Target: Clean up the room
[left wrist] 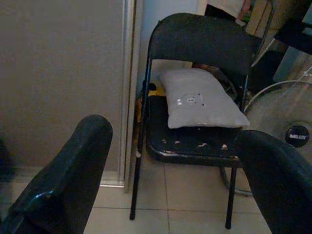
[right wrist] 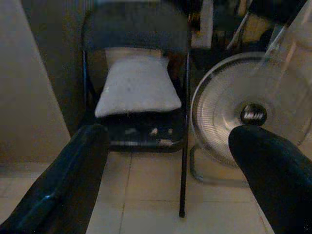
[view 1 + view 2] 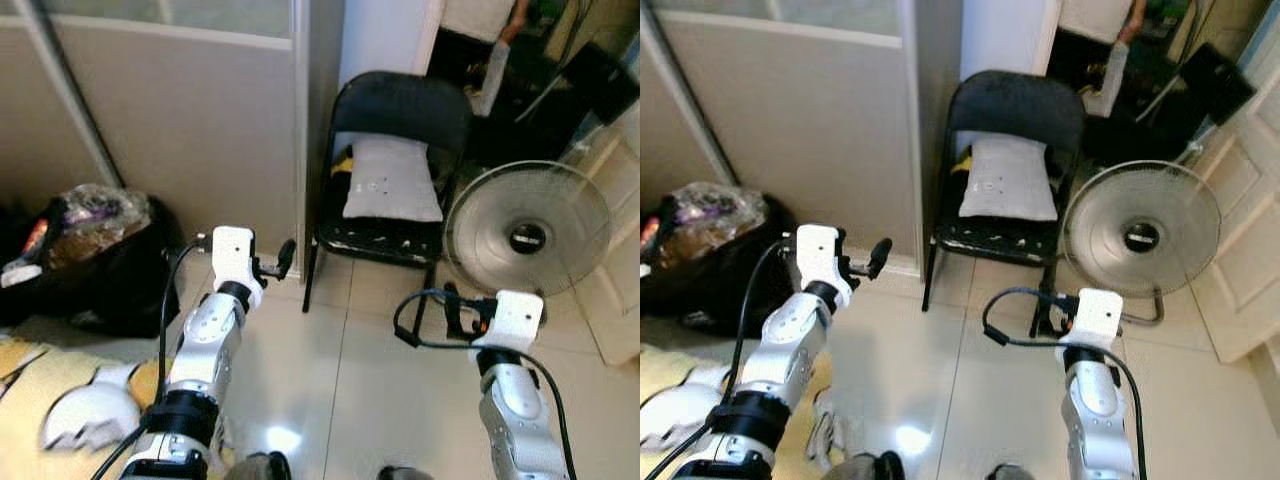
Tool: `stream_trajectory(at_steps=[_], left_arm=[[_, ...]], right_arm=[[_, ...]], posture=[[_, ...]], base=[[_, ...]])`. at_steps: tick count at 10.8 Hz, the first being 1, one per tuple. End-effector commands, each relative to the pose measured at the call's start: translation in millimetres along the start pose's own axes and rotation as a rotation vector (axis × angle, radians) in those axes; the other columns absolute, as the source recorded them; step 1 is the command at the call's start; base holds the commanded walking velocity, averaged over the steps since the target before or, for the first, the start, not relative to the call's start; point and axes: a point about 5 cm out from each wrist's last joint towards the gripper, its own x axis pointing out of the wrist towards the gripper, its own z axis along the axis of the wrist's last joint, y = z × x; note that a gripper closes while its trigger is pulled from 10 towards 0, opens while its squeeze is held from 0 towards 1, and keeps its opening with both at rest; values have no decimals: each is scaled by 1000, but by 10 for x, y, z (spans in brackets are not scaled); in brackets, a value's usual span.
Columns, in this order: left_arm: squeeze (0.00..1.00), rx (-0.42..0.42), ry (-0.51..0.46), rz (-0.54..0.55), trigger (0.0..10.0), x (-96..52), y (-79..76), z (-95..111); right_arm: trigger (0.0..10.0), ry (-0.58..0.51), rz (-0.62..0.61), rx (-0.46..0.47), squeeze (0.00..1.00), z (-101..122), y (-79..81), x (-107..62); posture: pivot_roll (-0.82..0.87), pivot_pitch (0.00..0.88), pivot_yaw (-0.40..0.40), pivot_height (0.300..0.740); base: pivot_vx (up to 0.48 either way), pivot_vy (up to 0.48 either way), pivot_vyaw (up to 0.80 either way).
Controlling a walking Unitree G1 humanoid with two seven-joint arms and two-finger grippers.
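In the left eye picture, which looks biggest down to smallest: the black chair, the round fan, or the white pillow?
1. Black chair: it takes up the most of the picture.
2. Fan: the round head alone looks wider than the pillow.
3. Pillow: it lies on the chair's seat, well inside the frame.

All three stand about equally far off.

Only lettering in the room sits on the floor fan's [image 3: 527, 228] dark hub badge [image 1: 297, 136], a short white word, too blurred to read for sure. The pillow [image 1: 202, 104] on the folding chair [image 3: 395, 170] has a small square mark w/ dots, no legible letters. Nothing else readable.
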Motion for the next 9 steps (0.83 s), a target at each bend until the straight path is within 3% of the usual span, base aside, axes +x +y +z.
stream_trajectory(at_steps=[1,4,5,9], left_arm=[[0,6,0,-1,10000,1,-16,-13],[0,19,-11,-6,10000,19,-38,5],[0,19,-14,-10,10000,23,-51,9],[0,13,-20,0,10000,23,-41,6]], right_arm=[[10000,-26,-10,-13,1000,41,-24,-4],[10000,-27,-31,-54,1000,54,-48,20],[10000,-29,-29,-54,0,59,-46,22],[10000,-62,-33,-51,0,137,-33,47]], posture=[[-173,0,42,740],[-176,0,43,740],[-176,0,44,740],[-173,0,40,740]], base=[[-322,0,0],[-355,0,0],[-356,0,0],[-361,0,0]])
